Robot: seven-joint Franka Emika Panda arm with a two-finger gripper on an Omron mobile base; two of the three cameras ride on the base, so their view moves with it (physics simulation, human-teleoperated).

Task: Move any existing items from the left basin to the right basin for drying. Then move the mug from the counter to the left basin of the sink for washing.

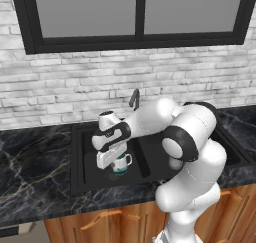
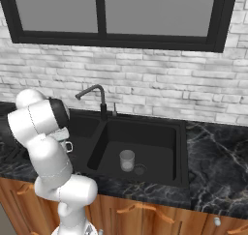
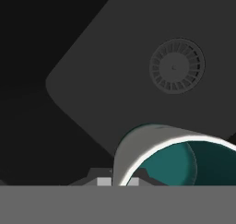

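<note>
My gripper [image 1: 115,168] reaches down into the left basin [image 1: 90,173] and is shut on the rim of the mug [image 1: 122,163], a white mug with a teal inside. In the hand view the mug's wall [image 3: 138,147] sits between the fingertips [image 3: 98,176], with the basin's round drain [image 3: 176,66] beyond it. Whether the mug touches the basin floor I cannot tell. In the right base view the arm hides most of the mug, leaving its handle [image 2: 68,145] in sight. The pale translucent cup [image 2: 127,160] stands upright in the right basin [image 2: 150,135].
The dark curved faucet [image 2: 94,91] rises at the sink's divider, behind and right of the hand. Black marble counter [image 1: 35,162] runs on both sides of the sink. My own elbow [image 1: 190,137] hangs over the right basin. A brick wall and window stand behind.
</note>
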